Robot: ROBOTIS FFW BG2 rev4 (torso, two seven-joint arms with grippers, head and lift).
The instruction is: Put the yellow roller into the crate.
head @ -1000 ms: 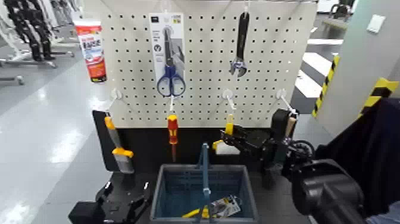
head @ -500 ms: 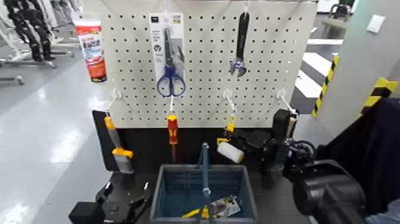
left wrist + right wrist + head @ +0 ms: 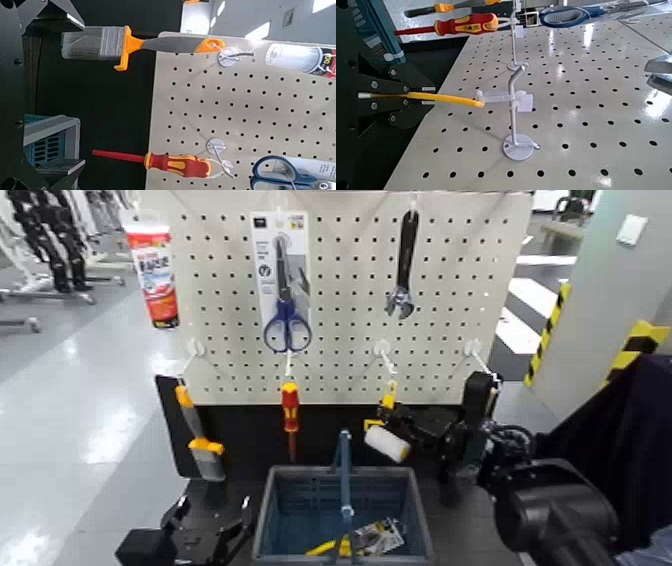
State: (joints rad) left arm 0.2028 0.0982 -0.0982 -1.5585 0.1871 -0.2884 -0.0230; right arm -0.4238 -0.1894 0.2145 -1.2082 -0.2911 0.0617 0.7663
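The yellow roller [image 3: 385,443] hangs at the pegboard's lower right, its white fluffy cylinder just above the far right corner of the blue-grey crate [image 3: 268,500]. Its yellow handle [image 3: 443,98] points up to a white hook [image 3: 514,99], and its tip is at the hook. My right gripper [image 3: 402,423] reaches in from the right and is shut on the handle; in the right wrist view the right gripper [image 3: 390,96] clamps it. My left gripper [image 3: 205,525] rests low beside the crate's left side, open and empty.
On the pegboard [image 3: 340,360] hang scissors [image 3: 287,285], a wrench [image 3: 403,265], a red-and-yellow screwdriver [image 3: 290,412], a flat brush [image 3: 200,440] and a tube [image 3: 153,270]. The crate has an upright centre handle [image 3: 344,470] and holds a packet [image 3: 378,536].
The right gripper has hardly moved, and the roller's white cylinder has swung out from behind it. Little has moved in the last half second.
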